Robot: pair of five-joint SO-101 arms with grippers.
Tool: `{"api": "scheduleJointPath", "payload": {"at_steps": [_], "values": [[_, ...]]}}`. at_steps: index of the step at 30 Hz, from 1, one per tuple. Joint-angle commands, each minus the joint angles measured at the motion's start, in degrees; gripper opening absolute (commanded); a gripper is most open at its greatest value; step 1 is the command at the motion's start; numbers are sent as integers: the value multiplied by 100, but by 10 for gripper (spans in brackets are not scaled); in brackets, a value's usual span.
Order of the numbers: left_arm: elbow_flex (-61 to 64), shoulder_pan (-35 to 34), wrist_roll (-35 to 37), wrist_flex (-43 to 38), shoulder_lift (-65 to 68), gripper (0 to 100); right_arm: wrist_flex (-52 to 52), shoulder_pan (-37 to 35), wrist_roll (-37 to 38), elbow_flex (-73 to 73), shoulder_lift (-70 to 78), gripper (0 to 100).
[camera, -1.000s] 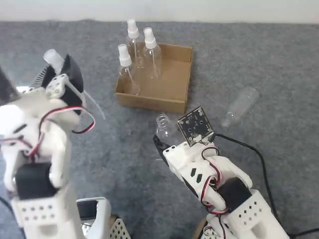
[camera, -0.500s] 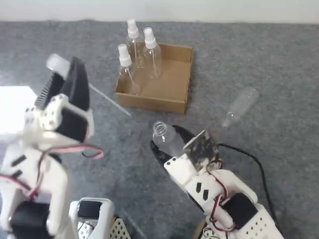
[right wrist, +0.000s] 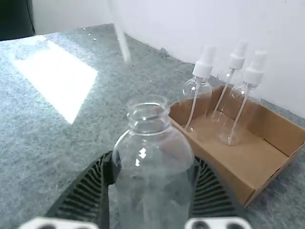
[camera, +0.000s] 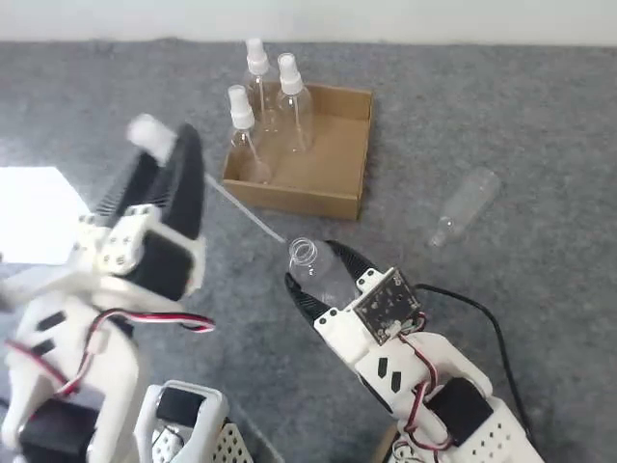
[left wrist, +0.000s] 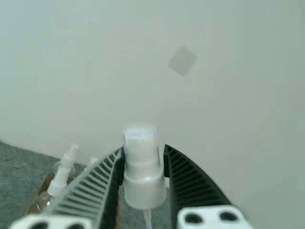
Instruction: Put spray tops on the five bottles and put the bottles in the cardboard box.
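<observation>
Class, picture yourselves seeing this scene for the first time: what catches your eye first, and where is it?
The right tool grips an open bottle just short of the box, while the left tool holds up a spray top, its tube pointing toward that bottle. Three capped bottles stand together at the box's left side, and a bare bottle lies on the carpet to the right.

No word, number, label or sign can be read anywhere. The cardboard box [camera: 339,189] shows plain brown walls, and the white sheet [camera: 34,214] well to the side of the box looks unmarked. The dark circuit board [camera: 385,303] on the arm in front of the box carries only specks too small to make out.
</observation>
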Motion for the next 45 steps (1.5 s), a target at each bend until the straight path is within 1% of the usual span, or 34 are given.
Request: {"api": "scheduleJointPath", "payload": {"at_steps": [1,10,24,28,30,32,34,36,40,45], "values": [[127,264,70,-176,-26,41,-119,-198,79,-62,-127,9],[752,290,70,-510,-26,41,-171,-251,79,62,-180,9],[1385,299,53,-536,-26,41,-171,-242,79,44,-180,10],[1719,308,53,-800,-26,41,-171,-242,79,44,-189,10],[1895,466,53,-914,-26,41,-171,-242,79,44,-189,12],[1982,756,-149,-967,-26,42,-171,-242,79,44,-189,12],[2018,1108,-422,-932,-26,41,-171,-242,79,44,-189,13],[2035,1319,-598,-844,-26,41,-171,-242,79,44,-189,13],[2088,1310,-677,-695,-26,41,-171,-242,79,44,-189,13],[2088,1257,-791,-237,-26,42,-163,-242,79,44,-189,13]]}}
